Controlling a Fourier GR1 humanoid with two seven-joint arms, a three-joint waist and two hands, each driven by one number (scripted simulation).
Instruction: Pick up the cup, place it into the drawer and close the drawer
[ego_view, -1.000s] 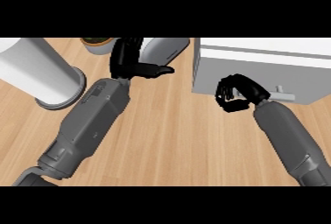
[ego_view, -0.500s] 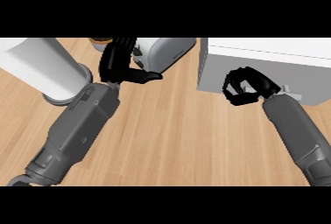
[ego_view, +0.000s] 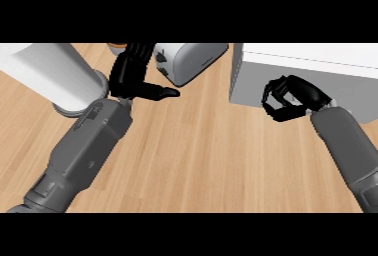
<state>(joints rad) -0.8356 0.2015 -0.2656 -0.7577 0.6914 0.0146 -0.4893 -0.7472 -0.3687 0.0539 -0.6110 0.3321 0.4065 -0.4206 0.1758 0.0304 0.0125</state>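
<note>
The white drawer cabinet (ego_view: 325, 65) stands at the upper right, its grey front face toward me, and no open drawer shows. My right hand (ego_view: 291, 97) is against that front face with its fingers curled, and nothing is visible inside them. My left hand (ego_view: 135, 72) is at the upper left, fingers straight and pointing away, thumb out to the right, holding nothing. A small brown-rimmed object (ego_view: 116, 46) peeks out at the top edge behind the left hand. I cannot tell whether it is the cup.
A grey and white toaster-like appliance (ego_view: 188, 60) sits just right of the left hand. A tall white cylinder (ego_view: 52, 75) stands at the far left beside the left forearm. Bare wooden counter (ego_view: 207, 160) lies between the two forearms.
The left hand has moved slightly to the left. The right hand, still curled, has come up to the cabinet's front face. The left hand's fingers have stayed straight.
</note>
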